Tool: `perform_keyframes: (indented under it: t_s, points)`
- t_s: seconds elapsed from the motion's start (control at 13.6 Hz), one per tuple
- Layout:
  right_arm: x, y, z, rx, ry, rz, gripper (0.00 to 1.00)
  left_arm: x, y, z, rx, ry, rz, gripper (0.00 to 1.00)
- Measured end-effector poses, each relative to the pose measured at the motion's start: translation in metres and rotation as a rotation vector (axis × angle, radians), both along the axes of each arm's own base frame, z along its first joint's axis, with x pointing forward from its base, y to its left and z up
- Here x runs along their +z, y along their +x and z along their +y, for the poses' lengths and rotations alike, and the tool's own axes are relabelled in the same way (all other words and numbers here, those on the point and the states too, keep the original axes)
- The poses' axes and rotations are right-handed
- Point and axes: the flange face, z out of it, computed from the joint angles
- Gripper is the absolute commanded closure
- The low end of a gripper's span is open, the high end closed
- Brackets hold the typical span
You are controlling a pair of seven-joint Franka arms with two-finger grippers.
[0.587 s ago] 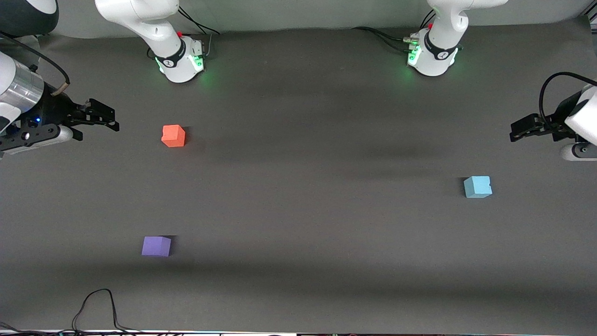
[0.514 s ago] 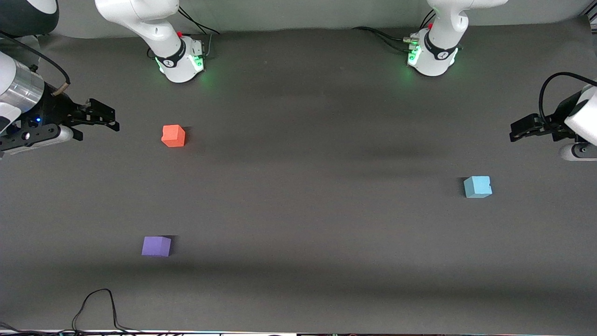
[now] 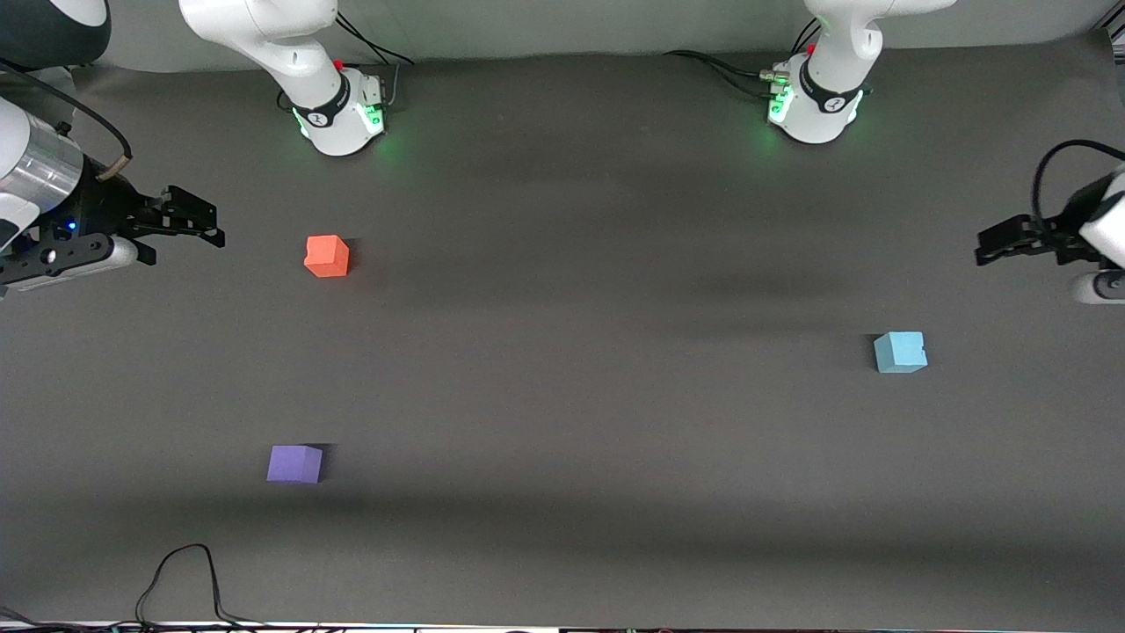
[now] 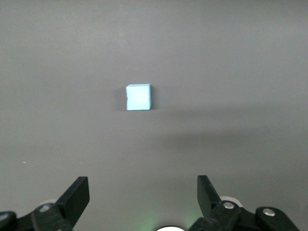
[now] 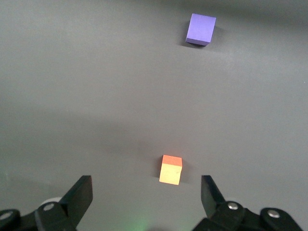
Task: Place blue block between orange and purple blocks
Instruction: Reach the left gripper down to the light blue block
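The light blue block (image 3: 899,352) lies on the table toward the left arm's end; it also shows in the left wrist view (image 4: 138,97). The orange block (image 3: 327,256) lies toward the right arm's end, and the purple block (image 3: 294,463) lies nearer the front camera than it. Both show in the right wrist view, the orange block (image 5: 171,170) and the purple block (image 5: 200,29). My left gripper (image 3: 993,246) is open and empty, up in the air at the table's end. My right gripper (image 3: 206,224) is open and empty, up in the air at the table's other end.
A dark grey mat (image 3: 580,369) covers the table. The two arm bases (image 3: 338,110) (image 3: 817,101) stand along the table's edge farthest from the front camera. A loose black cable (image 3: 185,576) lies at the edge nearest that camera.
My left gripper has drawn back a little toward its end of the table. The right arm and the three blocks have not moved.
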Motion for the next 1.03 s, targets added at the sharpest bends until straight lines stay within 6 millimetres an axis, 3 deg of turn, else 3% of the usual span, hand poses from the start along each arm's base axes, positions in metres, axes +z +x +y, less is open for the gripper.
perform_keyframes:
  t_s: [0.15, 0.22, 0.37, 0.51, 0.73, 1.03]
  points:
    - [-0.001, 0.000, 0.000, 0.001, 0.000, 0.001, 0.00, -0.003, -0.011, 0.040, -0.010, -0.011, 0.002, 0.00]
    - [-0.001, 0.000, 0.001, 0.002, 0.000, 0.003, 0.00, -0.005, -0.016, 0.048, -0.012, -0.012, -0.006, 0.00]
    - [-0.003, 0.001, 0.001, 0.002, -0.001, 0.007, 0.00, -0.015, -0.022, 0.044, -0.024, -0.009, -0.025, 0.00]
    - [-0.006, 0.003, 0.002, 0.003, -0.001, 0.011, 0.00, -0.038, -0.023, 0.036, -0.038, -0.006, -0.043, 0.00]
    - [-0.009, 0.003, 0.012, 0.021, -0.002, 0.017, 0.00, -0.101, -0.021, 0.034, -0.050, 0.000, -0.087, 0.00]
    - [-0.011, 0.004, 0.015, 0.022, -0.003, 0.021, 0.00, -0.211, -0.019, 0.036, -0.082, -0.001, -0.116, 0.00]
